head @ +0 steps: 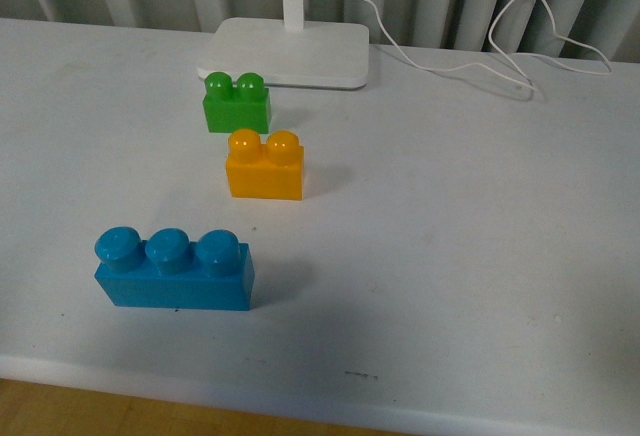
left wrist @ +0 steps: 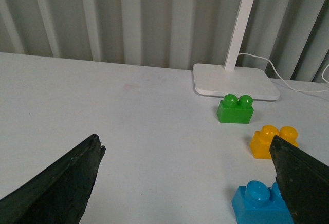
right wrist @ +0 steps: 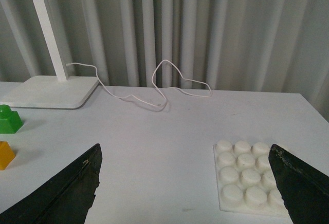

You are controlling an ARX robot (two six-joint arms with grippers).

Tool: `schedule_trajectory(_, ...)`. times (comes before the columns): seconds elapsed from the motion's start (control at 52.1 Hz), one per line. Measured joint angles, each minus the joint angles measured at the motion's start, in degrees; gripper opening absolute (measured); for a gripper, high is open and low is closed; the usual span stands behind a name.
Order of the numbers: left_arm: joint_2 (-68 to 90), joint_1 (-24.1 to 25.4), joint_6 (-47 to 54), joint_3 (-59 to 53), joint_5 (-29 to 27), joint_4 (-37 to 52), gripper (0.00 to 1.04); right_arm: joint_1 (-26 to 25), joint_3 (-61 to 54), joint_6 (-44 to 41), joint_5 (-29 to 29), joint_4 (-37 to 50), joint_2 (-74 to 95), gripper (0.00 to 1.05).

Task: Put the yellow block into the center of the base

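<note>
The yellow block [head: 265, 164], orange-yellow with two studs, sits upright on the white table in the front view, between a green two-stud brick [head: 237, 102] and a blue three-stud brick [head: 173, 268]. It also shows in the left wrist view [left wrist: 273, 141] and, cut off at the frame edge, in the right wrist view [right wrist: 5, 154]. The white studded base [right wrist: 244, 182] lies flat on the table in the right wrist view, partly behind one finger; it is out of the front view. My left gripper [left wrist: 187, 154] is open and empty above the table. My right gripper [right wrist: 185, 167] is open and empty.
A white lamp foot [head: 290, 52] with its post stands at the back, and its white cable [head: 470, 51] trails right across the table. A pleated grey curtain [right wrist: 205, 29] backs the table. The table's front edge [head: 300, 401] is close to the blue brick.
</note>
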Motion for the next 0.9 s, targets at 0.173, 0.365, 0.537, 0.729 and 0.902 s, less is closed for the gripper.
schedule_trajectory(0.173, 0.0, 0.0, 0.0, 0.0, 0.0, 0.0, 0.98, 0.0, 0.0, 0.0, 0.0, 0.0, 0.0, 0.95)
schedule_trajectory(0.365, 0.0, 0.0, 0.0, 0.0, 0.0, 0.0, 0.98, 0.0, 0.0, 0.0, 0.0, 0.0, 0.0, 0.95)
schedule_trajectory(0.537, 0.0, 0.0, 0.0, 0.0, 0.0, 0.0, 0.98, 0.0, 0.0, 0.0, 0.0, 0.0, 0.0, 0.95)
schedule_trajectory(0.729, 0.0, 0.0, 0.0, 0.0, -0.02, 0.0, 0.98, 0.0, 0.0, 0.0, 0.0, 0.0, 0.0, 0.95)
schedule_trajectory(0.902, 0.0, 0.0, 0.0, 0.0, -0.02, 0.0, 0.98, 0.0, 0.0, 0.0, 0.0, 0.0, 0.0, 0.95)
